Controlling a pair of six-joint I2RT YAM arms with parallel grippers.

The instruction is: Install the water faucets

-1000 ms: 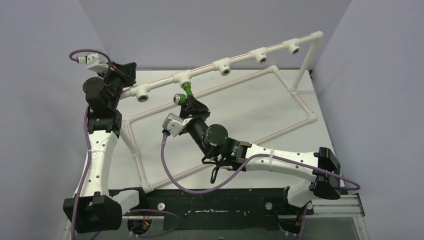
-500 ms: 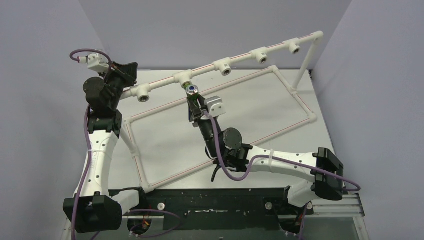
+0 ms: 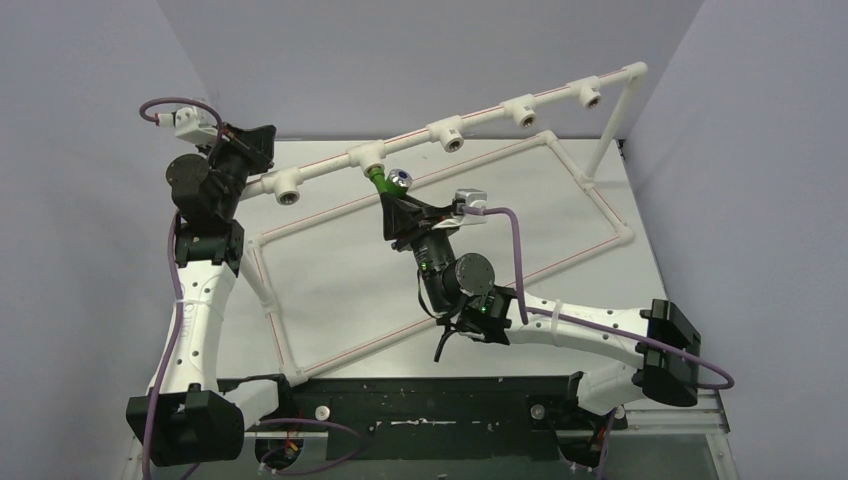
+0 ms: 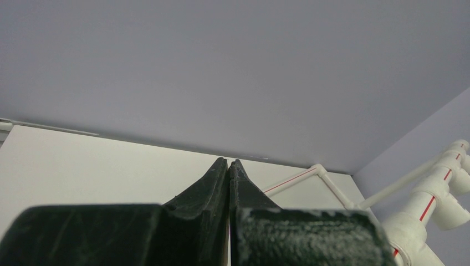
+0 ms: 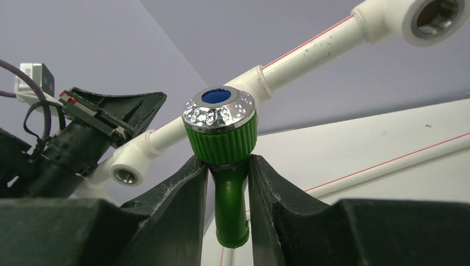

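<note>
Screwing-in looks like the step in hand: the right hand (image 5: 227,160) clamps the green faucet (image 5: 221,138) by its stem, at a tee (image 3: 367,155) above the counter's (image 3: 330,270) far edge. Next it needs a straight, steady twist. The right arm stretches forward with its wrist rolled. The left hand (image 4: 229,163) is closed and empty.
</note>
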